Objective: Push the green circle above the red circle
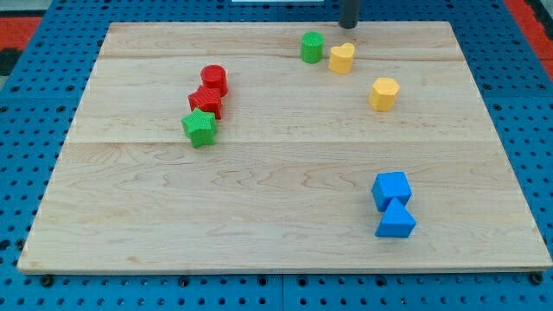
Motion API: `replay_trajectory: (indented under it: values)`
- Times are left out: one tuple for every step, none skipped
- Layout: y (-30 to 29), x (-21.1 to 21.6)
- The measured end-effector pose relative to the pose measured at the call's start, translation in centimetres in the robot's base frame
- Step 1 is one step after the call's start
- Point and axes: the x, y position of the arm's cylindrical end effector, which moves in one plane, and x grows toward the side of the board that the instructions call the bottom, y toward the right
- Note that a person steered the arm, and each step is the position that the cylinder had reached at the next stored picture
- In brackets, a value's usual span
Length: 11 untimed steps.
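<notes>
Two yellow blocks (342, 58) (384, 93) beside green circle (312, 47).

A pale wooden table (259, 216) is seen carrying eight blocks. A red circle (214, 79), red star (206, 101) and green star (200, 128) are clustered left; a green circle (312, 47), yellow heart (342, 58) and yellow hexagon (384, 93) are placed toward the view's top; a blue cube (391, 189) and blue triangle (396, 220) are touching at lower right.

Dark, round, straight rod (349, 24)
</notes>
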Motion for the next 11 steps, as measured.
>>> replay_trajectory:
  values:
    - [-2.6,2.5]
    - [-8.6,3.5]
    - [-12.1,4.0]
    - [-5.6,4.1]
    - [-4.5,6.2]
    - [-10.1,8.0]
    - [-14.0,7.5]
    - [-18.5,7.5]
    - [-17.4,7.6]
    - [-14.5,6.6]
    - [-6.7,6.8]
